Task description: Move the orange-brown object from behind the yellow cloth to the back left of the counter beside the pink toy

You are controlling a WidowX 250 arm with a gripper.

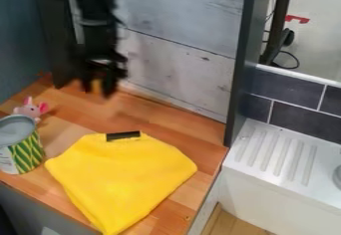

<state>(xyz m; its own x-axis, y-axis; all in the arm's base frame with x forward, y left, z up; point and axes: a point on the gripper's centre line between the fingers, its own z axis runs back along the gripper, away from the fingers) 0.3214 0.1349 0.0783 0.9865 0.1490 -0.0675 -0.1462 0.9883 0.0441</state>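
The black gripper [98, 88] hangs at the upper left, above the back of the wooden counter, its fingers apart. An orange-yellow patch shows between them; I cannot tell whether it is the counter or a small thing. Below and in front lies a yellow cloth [123, 179], spread mostly flat, with a short black bar [123, 136] at its back edge. A green-and-yellow patterned can [25, 152] with a grey top stands at the left edge. Behind the can sits a small pink plush toy [30, 109], partly hidden by it.
The wooden counter [170, 114] ends at a whitish plank wall [176, 55] behind and a dark upright post [241, 64] on the right. Beyond the post is a white ribbed drainboard [276, 154] beside dark tiles [303, 117]. A dark panel [20, 45] stands at the left.
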